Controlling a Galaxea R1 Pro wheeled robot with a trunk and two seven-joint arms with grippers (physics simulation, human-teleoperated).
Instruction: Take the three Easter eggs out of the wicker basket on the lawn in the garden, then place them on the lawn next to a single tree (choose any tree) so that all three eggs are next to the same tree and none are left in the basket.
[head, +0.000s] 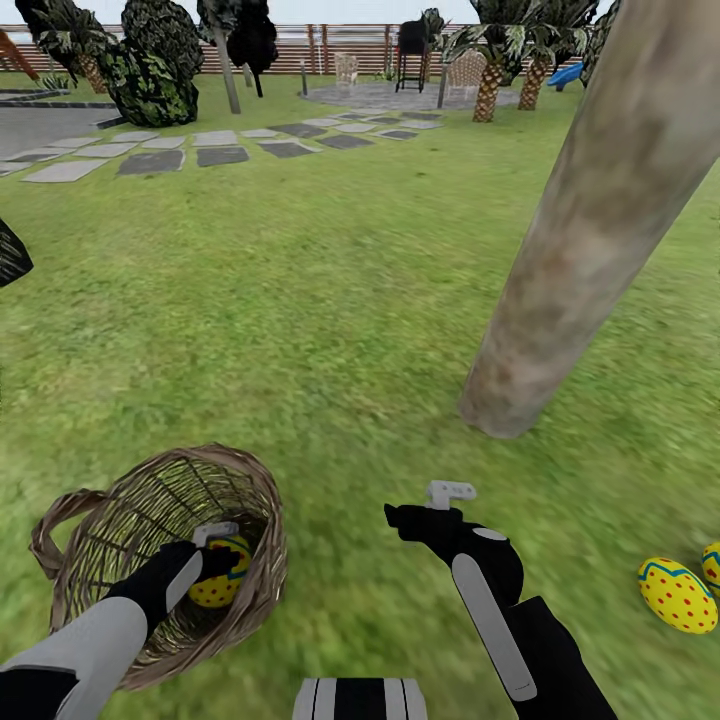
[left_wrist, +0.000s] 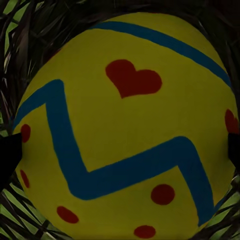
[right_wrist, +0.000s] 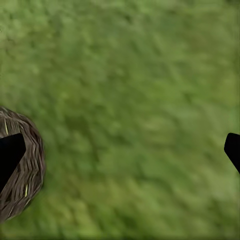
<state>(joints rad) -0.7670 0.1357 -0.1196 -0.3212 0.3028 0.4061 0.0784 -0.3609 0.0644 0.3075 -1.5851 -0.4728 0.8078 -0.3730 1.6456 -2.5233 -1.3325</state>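
Presently one yellow red-dotted Easter egg (head: 221, 583) sits inside the round brown wicker basket (head: 255, 600), long axis unclear. Left gripper (left_wrist: 120, 150) fingers straddle it, contact unclear; right gripper (right_wrist: 120, 150) hangs wide open, empty, over grass (right_wrist: 140, 100).

Mottled green lawn (head: 330, 300) under wicker basket (head: 255, 590); leaning tree trunk (head: 590, 220); two dotted eggs (head: 678, 595); grey stepping stones (head: 150, 160)

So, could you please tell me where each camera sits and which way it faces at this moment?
Head view: from the robot's head, forward and down over the lawn, tree, wicker basket; both arms show.
Left wrist view: on the left hand, facing the egg close up; dark fingertips at the edges.
Right wrist view: on the right hand, facing grass; fingertips show.
Shared: the basket appears in all three.
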